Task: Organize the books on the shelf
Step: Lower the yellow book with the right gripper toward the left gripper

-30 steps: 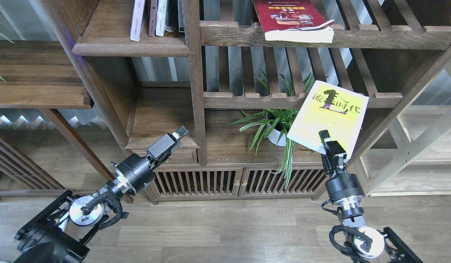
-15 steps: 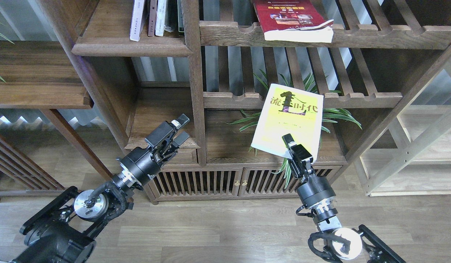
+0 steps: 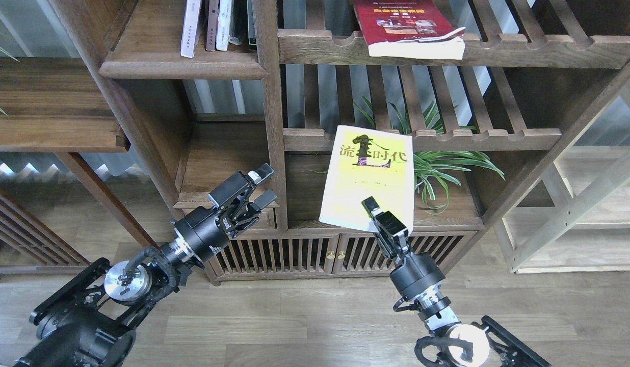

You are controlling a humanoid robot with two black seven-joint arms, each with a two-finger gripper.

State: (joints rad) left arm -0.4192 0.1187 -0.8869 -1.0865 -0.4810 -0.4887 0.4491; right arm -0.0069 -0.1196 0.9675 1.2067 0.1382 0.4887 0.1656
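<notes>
Nearest the camera, the two black arms rise from the bottom corners over the pale plank floor (image 3: 315,326). The left gripper (image 3: 261,187) points up and to the right in front of the low cabinet; its jaws stand apart, with a clear gap between the two fingers and nothing between them. The right gripper (image 3: 378,214) points up and slightly left, and its jaws are closed on the lower edge of the yellow-green book (image 3: 368,178), pinching it near its bottom right corner. That book is held in the air with its cover facing the camera, black characters at the top, tilted a little, in front of the open compartment above the slatted cabinet doors (image 3: 294,255).

Just behind and to the right of the held book, the long green leaves of a potted plant (image 3: 447,168) spread across the same compartment; its pot is hidden by the book. Above it runs a slatted rack with a scalloped front rail.

Farther up, the dark red book (image 3: 407,25) lies flat on the upper slatted rack, its white page edge overhanging the rail toward the camera. To the upper left, the shelf (image 3: 182,63), a solid dark-brown board with a rounded front lip, carries upright volumes at its right, close to the lip: a pale lavender-white book (image 3: 191,30) on the left, with narrower dark and white upright volumes (image 3: 220,25) just beside it. The left part of the board is bare.
</notes>
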